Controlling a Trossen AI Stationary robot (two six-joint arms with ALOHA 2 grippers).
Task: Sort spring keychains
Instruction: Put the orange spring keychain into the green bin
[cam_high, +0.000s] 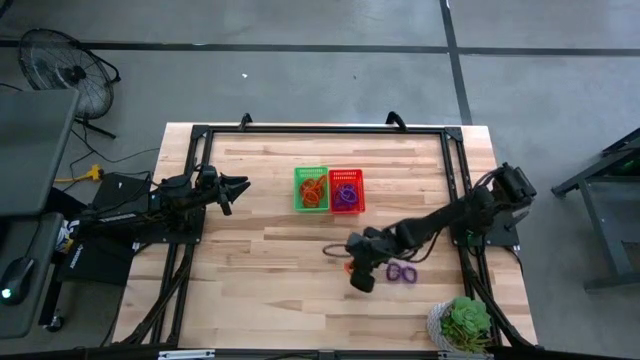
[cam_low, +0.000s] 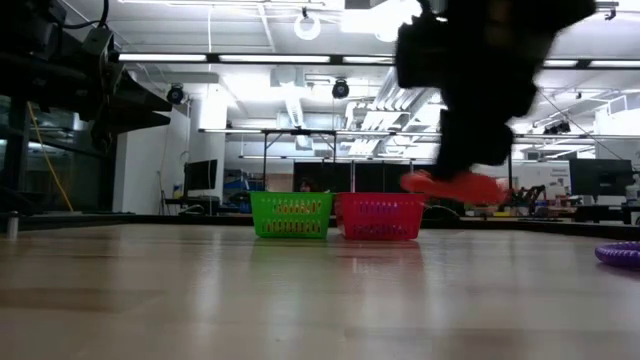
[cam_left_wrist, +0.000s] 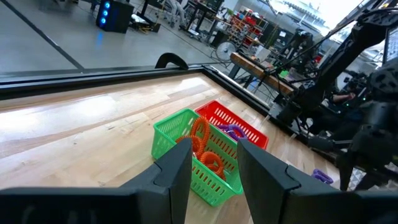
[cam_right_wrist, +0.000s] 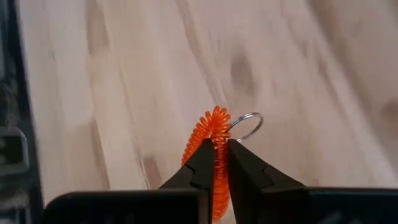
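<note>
- Right pincer (cam_right_wrist: 216, 163) pinches an orange spring keychain (cam_right_wrist: 208, 134), raised off the counter (cam_high: 260, 250).
- Left pincer (cam_left_wrist: 213, 163) is spread, pinching nothing, near the green basket (cam_left_wrist: 168, 134).

I can't read a single word, number, label or brand from any of my camera views; nothing on the tabletop (cam_high: 270, 260) or out in the room beyond it carries lettering I can make out.

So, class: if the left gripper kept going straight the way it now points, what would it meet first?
Most likely the green mesh basket holding coiled orange spring keychains, straight ahead of the left gripper; the gap across the wooden table looks free, though depth is uncertain.
</note>
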